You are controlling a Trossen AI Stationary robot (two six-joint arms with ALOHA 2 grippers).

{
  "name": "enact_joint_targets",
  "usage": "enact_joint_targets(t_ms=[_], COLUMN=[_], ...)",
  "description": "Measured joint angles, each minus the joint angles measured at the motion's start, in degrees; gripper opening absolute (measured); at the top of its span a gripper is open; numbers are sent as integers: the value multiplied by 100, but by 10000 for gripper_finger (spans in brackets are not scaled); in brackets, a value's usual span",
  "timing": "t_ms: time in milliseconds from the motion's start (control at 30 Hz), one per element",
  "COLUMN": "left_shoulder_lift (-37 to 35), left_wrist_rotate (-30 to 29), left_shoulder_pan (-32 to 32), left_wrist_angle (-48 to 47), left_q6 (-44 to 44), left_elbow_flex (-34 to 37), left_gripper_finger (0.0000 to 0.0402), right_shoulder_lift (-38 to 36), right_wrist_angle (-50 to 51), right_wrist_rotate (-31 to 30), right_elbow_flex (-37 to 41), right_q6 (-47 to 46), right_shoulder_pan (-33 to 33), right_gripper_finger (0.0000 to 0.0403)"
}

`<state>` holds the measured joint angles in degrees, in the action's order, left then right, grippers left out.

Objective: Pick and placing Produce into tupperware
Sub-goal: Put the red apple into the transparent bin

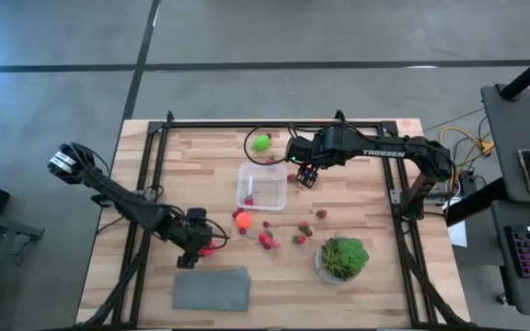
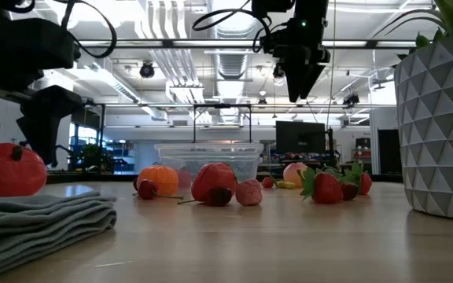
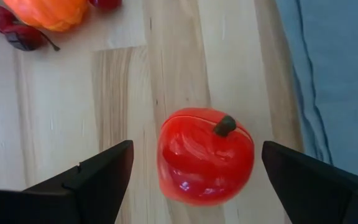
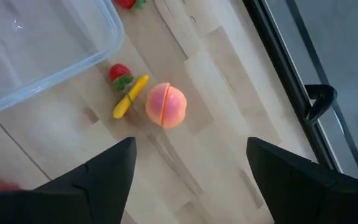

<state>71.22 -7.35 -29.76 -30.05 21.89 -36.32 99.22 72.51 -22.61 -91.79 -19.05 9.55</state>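
Observation:
The clear tupperware (image 1: 261, 187) stands mid-table, with a small red piece (image 1: 248, 199) showing at its near left corner. My left gripper (image 3: 197, 148) is open low over the table, one finger on either side of a red apple (image 3: 205, 155) that rests on the wood, and touches nothing. My right gripper (image 4: 190, 144) is open and empty, raised above a pink-peach fruit (image 4: 166, 105) lying just right of the box. A lime-green fruit (image 1: 261, 142) lies behind the box. An orange fruit (image 1: 243, 221) and small strawberries (image 1: 267, 239) lie in front of it.
A grey mat (image 1: 212, 289) lies at the near edge, right beside my left gripper (image 1: 201, 241). A leafy plant in a white faceted pot (image 1: 343, 259) stands near right. A yellow piece (image 4: 130, 96) and a strawberry (image 4: 119, 73) lie by the box's corner.

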Motion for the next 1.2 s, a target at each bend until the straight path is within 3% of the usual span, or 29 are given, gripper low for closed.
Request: enact_joint_targets(t_ms=[833, 1200], left_shoulder_lift=[959, 1084], left_wrist_rotate=[22, 37], left_shoulder_pan=[-4, 2], left_wrist_angle=[262, 257], left_q6=[20, 30], left_elbow_flex=[-170, -245], left_gripper_finger=[339, 276], right_shoulder_lift=[-2, -12], right_wrist_angle=[17, 15], right_wrist_rotate=[3, 3], right_elbow_flex=[0, 0], right_q6=[630, 866], right_shoulder_pan=[24, 24], right_gripper_finger=[290, 294])
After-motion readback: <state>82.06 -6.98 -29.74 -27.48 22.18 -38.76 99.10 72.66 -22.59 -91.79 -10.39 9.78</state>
